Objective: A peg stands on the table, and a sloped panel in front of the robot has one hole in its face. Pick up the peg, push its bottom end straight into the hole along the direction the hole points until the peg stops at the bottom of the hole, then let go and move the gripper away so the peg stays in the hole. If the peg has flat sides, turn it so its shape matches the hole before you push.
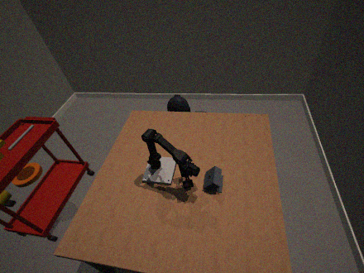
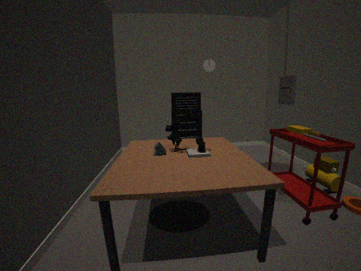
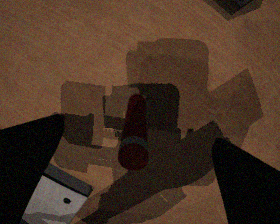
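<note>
We find the claw (image 3: 140,178) spread wide with nothing between its fingers, the two dark fingers framing the lower corners of the wrist view. It hangs over the peg (image 3: 134,136), a dark red cylinder that stands on the worktop (image 1: 232,238) and shows in the gap between the fingers, touching neither of them. The claw points down at the peg from above; from the top view the claw (image 1: 188,183) sits low, close to the worktop, though we cannot tell how far above the peg's top it is.

Behind the claw the arm (image 1: 165,145) folds in an arch: it rises from its white base plate (image 1: 167,179), bends at a high elbow, then slopes forward and down to the wrist, so the claw lands just beyond the plate's edge. A corner of that plate shows beside the peg in the wrist view.

On the far side of the peg from the base plate stands the sloped panel (image 1: 213,179), a grey block, near the peg but apart from it. We cannot make out its hole in these dim views.

Off the worktop, on the base plate's side of the peg, a red cart (image 1: 54,122) stands on the floor
</note>
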Robot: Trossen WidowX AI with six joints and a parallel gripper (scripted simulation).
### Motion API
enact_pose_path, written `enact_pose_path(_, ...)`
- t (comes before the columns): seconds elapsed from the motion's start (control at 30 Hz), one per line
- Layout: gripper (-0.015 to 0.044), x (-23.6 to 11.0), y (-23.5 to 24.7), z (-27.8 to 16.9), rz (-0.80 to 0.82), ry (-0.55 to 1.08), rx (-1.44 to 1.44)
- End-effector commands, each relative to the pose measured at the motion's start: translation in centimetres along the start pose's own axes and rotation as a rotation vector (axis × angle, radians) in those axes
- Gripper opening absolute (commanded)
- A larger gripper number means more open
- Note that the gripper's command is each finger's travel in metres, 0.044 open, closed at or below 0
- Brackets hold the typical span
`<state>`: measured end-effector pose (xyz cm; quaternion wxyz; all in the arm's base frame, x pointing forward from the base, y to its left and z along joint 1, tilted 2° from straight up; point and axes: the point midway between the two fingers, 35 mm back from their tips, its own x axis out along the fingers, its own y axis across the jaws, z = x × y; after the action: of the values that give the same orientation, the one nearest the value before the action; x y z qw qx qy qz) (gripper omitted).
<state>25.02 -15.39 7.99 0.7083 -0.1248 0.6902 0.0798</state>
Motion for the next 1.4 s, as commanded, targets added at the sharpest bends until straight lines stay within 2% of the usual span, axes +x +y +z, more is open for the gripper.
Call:
enact_pose_path(0.0, 0.044, 1.1, 0.2, -0.1, 0.012, 0.006, -0.005)
enact_pose_path(0.43, 0.044, 2.3, 0.3, -0.2, 0.012, 0.006, -0.005)
enact_pose_path(0.93, 0.0046, 1.9, 0.2, -0.2, 0.004, 0.003, 0.0)
enact_pose_path(1.17, 0.0, 1.9, 0.2, -0.2, 0.004, 0.003, 0.0)
enact_pose_path(1.37, 0.0, 1.0, 0.1, -0.1, 0.005, 0.004, -0.001)
